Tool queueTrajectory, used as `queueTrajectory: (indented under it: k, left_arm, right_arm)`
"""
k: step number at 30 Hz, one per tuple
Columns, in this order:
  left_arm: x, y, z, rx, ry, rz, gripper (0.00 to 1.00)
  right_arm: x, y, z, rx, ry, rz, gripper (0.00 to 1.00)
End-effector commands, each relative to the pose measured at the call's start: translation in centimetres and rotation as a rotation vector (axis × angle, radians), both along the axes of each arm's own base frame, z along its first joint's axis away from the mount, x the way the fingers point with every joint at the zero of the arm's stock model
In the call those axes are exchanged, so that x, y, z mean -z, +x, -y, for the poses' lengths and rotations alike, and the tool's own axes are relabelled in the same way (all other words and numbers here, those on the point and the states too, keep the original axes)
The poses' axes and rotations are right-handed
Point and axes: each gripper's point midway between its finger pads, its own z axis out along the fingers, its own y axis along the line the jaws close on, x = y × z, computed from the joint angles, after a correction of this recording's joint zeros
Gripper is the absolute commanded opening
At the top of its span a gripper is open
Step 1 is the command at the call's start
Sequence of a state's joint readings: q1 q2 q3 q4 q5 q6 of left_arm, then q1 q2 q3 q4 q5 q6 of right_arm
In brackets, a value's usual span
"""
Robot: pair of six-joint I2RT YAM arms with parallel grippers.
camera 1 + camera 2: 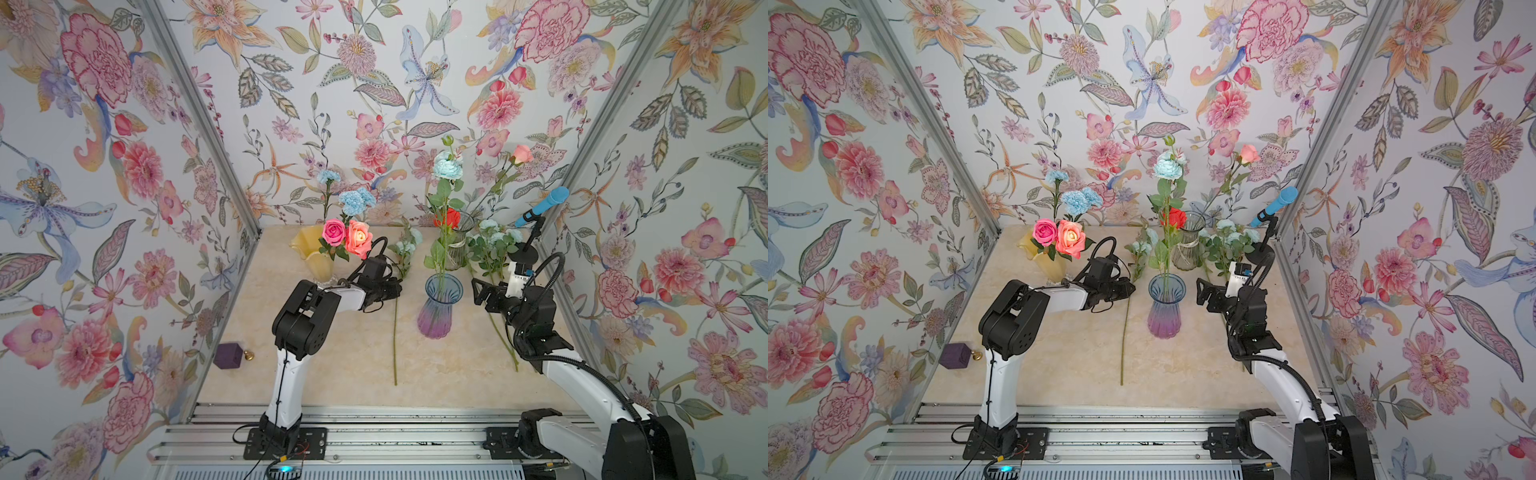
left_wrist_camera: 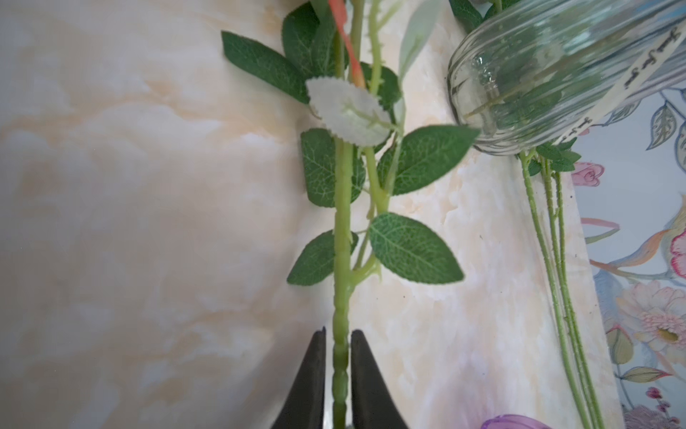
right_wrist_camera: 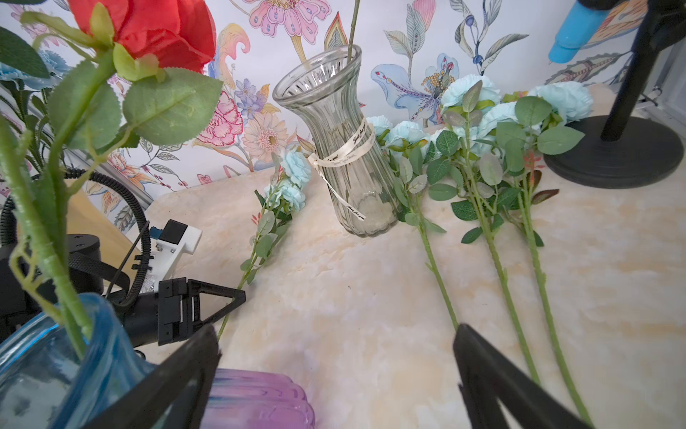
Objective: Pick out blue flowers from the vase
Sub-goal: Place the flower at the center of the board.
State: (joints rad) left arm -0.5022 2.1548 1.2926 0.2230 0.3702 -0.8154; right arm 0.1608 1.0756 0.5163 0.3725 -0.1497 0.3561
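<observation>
The blue-to-purple glass vase [image 1: 440, 307] holds a tall aqua bloom [image 1: 448, 164] and a red rose [image 1: 448, 217]. An aqua spray [image 1: 409, 241] lies on the table left of the vase, its stem [image 2: 341, 260] running front to back. My left gripper [image 2: 337, 334] straddles that stem, jaws narrowly open with a thin gap on each side. My right gripper [image 3: 336, 330] hangs wide open and empty just right of the vase [image 3: 256, 401]. More aqua sprays [image 1: 494, 241] lie at the back right. Sky-blue carnations [image 1: 356, 200] stand in the yellow vase [image 1: 309, 253].
The yellow vase also holds a pink rose [image 1: 333, 231] and an orange rose [image 1: 359, 243]. A clear ribbed vase [image 1: 459, 245] with a salmon rose [image 1: 521, 154] stands behind. A blue microphone [image 1: 542, 205] is at the right wall, a purple cube [image 1: 227, 355] at the front left.
</observation>
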Motion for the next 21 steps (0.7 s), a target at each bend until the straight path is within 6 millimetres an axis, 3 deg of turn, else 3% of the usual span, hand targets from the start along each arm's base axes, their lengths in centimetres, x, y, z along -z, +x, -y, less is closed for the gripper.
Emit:
queueTrajectory:
  k: [1,5,9,15,18,21]
  left_arm:
    - [-0.1,0.6,-1.5,-0.055,0.031,0.033,0.32]
    - [-1.7,0.3,-2.4,-0.076,0.064,0.093,0.47]
    - [-4.8,-0.8,-3.7,-0.127,0.103,0.208,0.52]
    - [-9.4,-4.4,-4.3,-0.162,0.085,0.433,0.60]
    - [-10.5,-5.5,-3.6,-0.141,0.084,0.466,0.62]
    - [-9.6,-6.3,-3.0,-0.115,0.099,0.417,0.63]
  right_arm:
    - [-1.8,0.5,0.0,0.000,0.024,0.048,1.00]
    - [-2.0,0.3,0.0,-0.002,0.027,0.063,0.98]
    - [-2.6,-0.4,-0.2,-0.019,0.030,0.093,0.93]
    - [-4.9,-1.9,-1.4,-0.103,0.057,0.152,0.83]
    - [-5.6,-2.5,-1.8,-0.127,0.057,0.172,0.80]
    - [-6.3,-2.7,-2.3,-0.165,0.061,0.179,0.78]
